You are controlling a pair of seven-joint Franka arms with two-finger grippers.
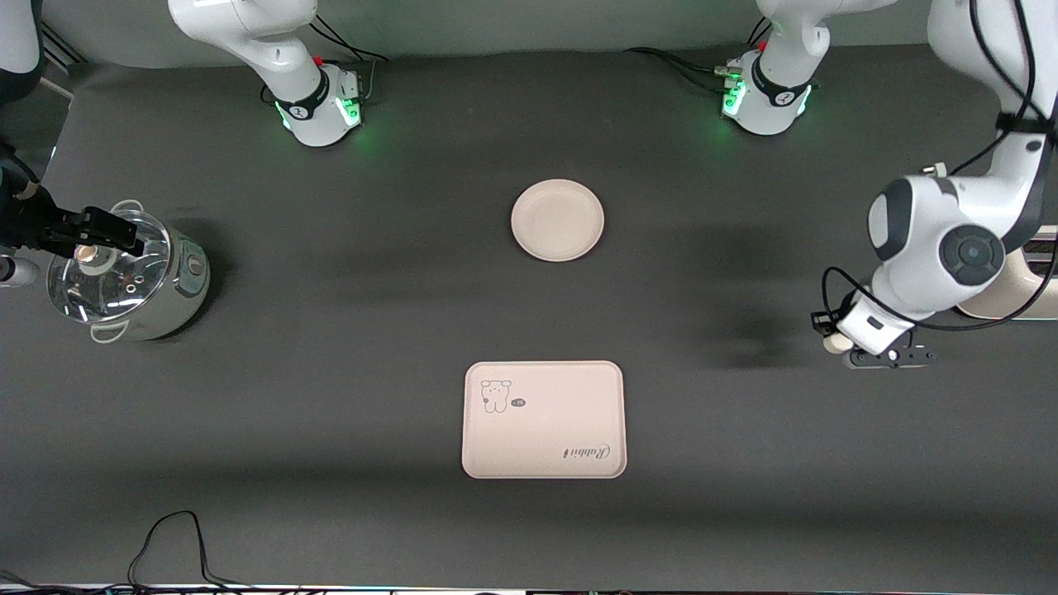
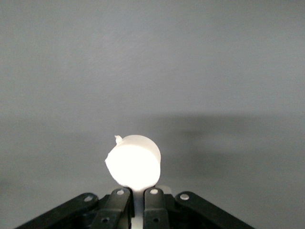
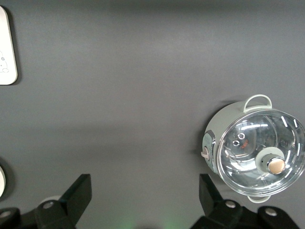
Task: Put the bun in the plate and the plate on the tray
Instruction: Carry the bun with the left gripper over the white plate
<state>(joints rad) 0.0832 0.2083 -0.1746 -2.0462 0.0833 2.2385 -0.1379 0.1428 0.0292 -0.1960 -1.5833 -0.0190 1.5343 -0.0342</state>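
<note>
Both plate point(image 1: 557, 220), tray point(image 1: 543, 420) bunless

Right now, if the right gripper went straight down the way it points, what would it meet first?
The right gripper, jaws open, points down at bare table beside the glass-lidded pot. It would probably meet the table first, just missing the pot, though depth is hard to judge.

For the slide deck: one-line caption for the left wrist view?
Left gripper fingers shut on the white bun, held above the bare grey table.
</note>
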